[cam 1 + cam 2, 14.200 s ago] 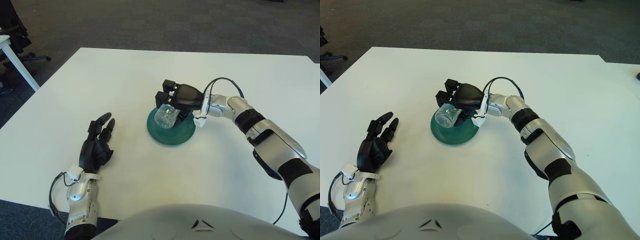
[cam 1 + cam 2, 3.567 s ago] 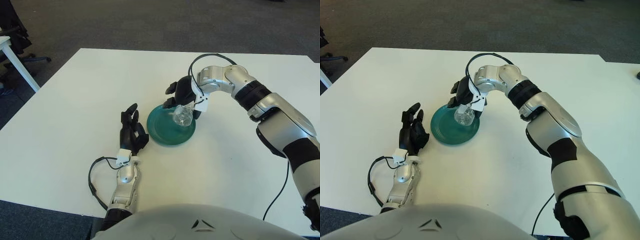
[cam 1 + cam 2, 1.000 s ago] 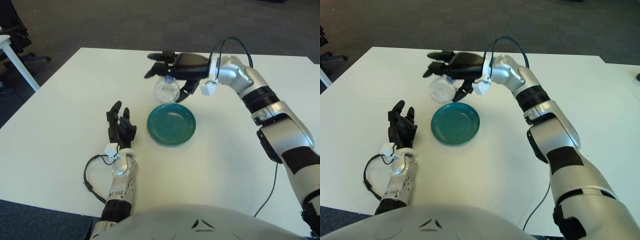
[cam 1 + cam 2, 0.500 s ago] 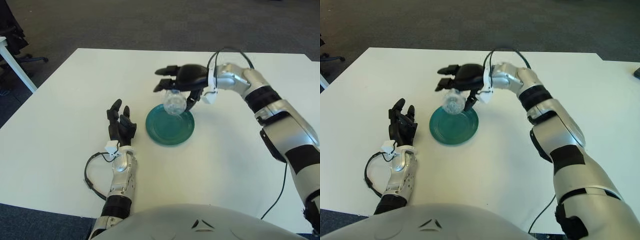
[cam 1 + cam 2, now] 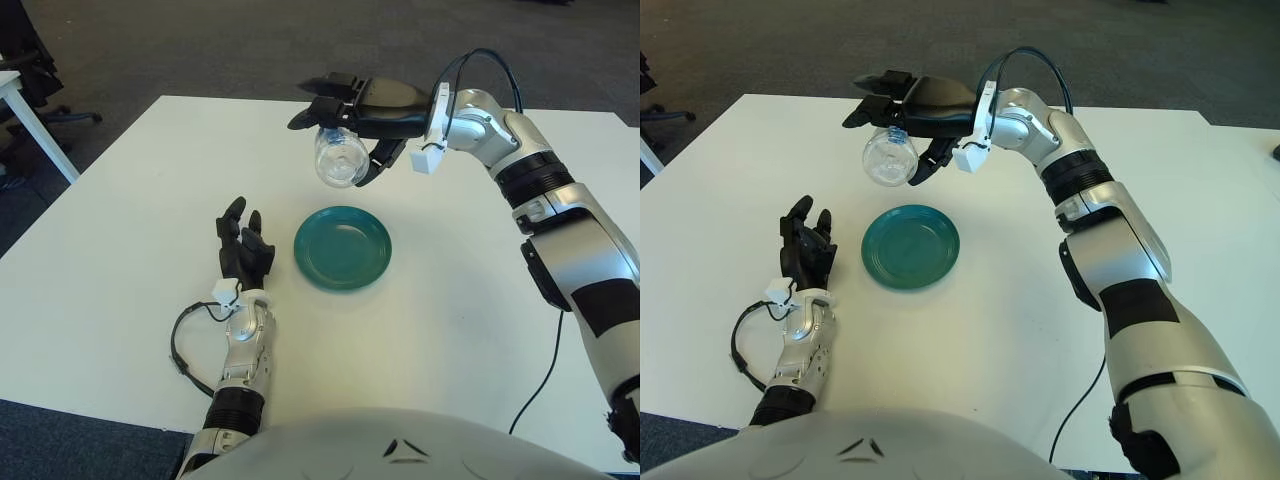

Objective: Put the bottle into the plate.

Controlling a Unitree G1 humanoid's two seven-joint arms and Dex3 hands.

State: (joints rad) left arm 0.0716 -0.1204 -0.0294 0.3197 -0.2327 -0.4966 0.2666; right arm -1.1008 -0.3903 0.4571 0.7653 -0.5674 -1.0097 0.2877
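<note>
Hanging in the air above the white surface [image 5: 480, 330], the clear round plastic bottle [image 5: 340, 158] is gripped by the right robot hand [image 5: 352, 112], whose black fingers [image 5: 322, 85] close around its blue-capped neck so that the rounded body points down and toward the camera. The bottle shows beyond the far-left rim of the round teal plate [image 5: 343, 247] and well above it, not touching it. The plate lies flat on the surface with nothing in it and nothing between it and the bottle. The right arm reaches in from the right side, with a black cable [image 5: 487, 62] looping over its wrist. The left robot hand [image 5: 243, 251] shows just to the left of the plate, apart from its rim, black fingers spread and pointing upward, holding nothing; a thin black cable [image 5: 185, 340] curls beside its forearm. Beyond the far edge of the surface is dark carpet [image 5: 250, 45], and at the far left a white table leg [image 5: 35, 125] shows beside an office chair base [image 5: 65, 117].
</note>
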